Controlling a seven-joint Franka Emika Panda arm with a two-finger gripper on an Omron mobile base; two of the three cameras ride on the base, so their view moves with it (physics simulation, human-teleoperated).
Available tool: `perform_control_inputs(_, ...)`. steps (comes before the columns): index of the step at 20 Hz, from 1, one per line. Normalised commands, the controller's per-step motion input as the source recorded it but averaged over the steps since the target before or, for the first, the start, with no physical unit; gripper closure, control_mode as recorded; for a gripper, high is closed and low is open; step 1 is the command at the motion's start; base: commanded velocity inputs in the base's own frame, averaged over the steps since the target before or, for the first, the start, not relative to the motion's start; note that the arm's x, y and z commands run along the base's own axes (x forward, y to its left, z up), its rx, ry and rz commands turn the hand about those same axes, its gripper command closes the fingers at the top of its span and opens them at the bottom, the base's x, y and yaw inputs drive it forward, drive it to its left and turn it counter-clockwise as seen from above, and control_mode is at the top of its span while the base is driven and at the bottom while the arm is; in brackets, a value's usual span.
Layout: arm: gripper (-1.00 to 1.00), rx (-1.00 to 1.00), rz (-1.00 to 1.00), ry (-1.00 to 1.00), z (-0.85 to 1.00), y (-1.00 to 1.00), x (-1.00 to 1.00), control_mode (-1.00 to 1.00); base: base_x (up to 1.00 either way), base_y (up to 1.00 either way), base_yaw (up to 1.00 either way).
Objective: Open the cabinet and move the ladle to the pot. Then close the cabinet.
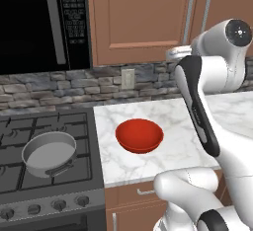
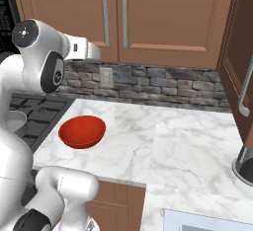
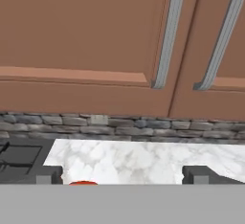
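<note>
my gripper [image 3: 122, 174] hangs wide open, holding nothing; cabinet [image 3: 86, 41] handles at one to two o'clock. maybe i'd catch both bars and jam.

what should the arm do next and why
Probably raise the open tool to the left door's handle. The cabinet is shut, the tool sits below the handles, and the pot holds no ladle.

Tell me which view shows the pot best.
Left base view: the pot sits whole on the stove, pale interior and short side handle visible. Right base view catches just a sliver of its rim behind the arm.
</note>
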Motion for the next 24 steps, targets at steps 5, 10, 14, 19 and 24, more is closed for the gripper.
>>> perform_control_inputs(5,-1.00,0.00,0.00,-0.06,0.33,-0.16,0.00,-1.00,0.00,0.00,0.00)
perform_control_inputs(10,-1.00,0.01,0.00,-0.03,0.20,-0.23,0.00,-1.00,0.00,0.00,0.00)
perform_control_inputs(14,-1.00,0.00,0.00,-0.07,0.20,-0.22,0.02,-1.00,0.00,0.00,0.00)
perform_control_inputs(19,-1.00,0.00,0.00,-0.10,0.11,-0.08,0.04,-1.00,0.00,0.00,0.00)
perform_control_inputs(24,-1.00,0.00,0.00,-0.10,0.02,-0.02,0.07,-1.00,0.00,0.00,0.00)
